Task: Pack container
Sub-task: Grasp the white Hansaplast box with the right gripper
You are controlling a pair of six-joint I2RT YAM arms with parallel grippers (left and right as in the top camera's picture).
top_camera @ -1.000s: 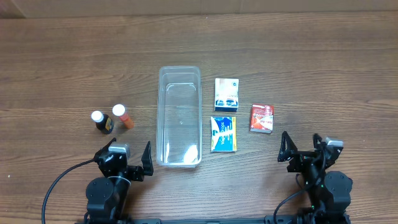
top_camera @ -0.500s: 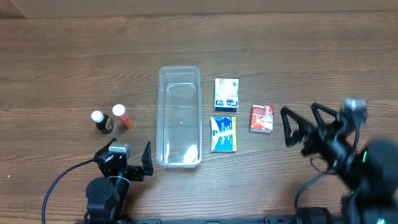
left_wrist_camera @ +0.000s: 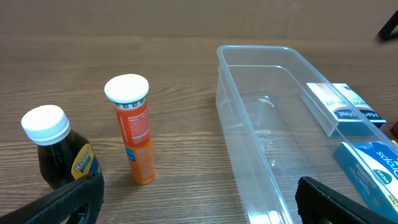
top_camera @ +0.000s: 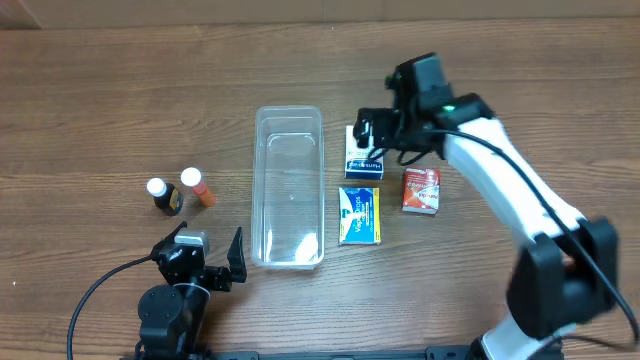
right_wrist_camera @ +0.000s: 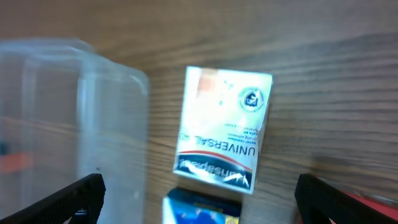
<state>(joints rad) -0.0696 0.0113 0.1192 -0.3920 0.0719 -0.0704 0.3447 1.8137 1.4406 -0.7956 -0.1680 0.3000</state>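
The clear container [top_camera: 288, 190] lies empty at the table's middle, long side running front to back. It also shows in the left wrist view [left_wrist_camera: 261, 118] and the right wrist view [right_wrist_camera: 62, 118]. A white-and-blue box [top_camera: 365, 152], a blue-and-yellow box [top_camera: 359, 215] and a red box [top_camera: 421, 190] lie to its right. My right gripper [top_camera: 374, 138] hovers open above the white-and-blue box [right_wrist_camera: 224, 127], holding nothing. My left gripper [top_camera: 205, 257] rests open and empty at the front, left of the container's near end.
A dark bottle with a white cap [top_camera: 160, 196] and an orange tube with a white cap [top_camera: 197, 187] stand left of the container; both show in the left wrist view, the bottle [left_wrist_camera: 56, 152] and the tube [left_wrist_camera: 134, 127]. The table is brown wood.
My right arm has swung from the front right corner up and left, and now reaches over the white-and-blue box. The left arm and all objects have not moved.
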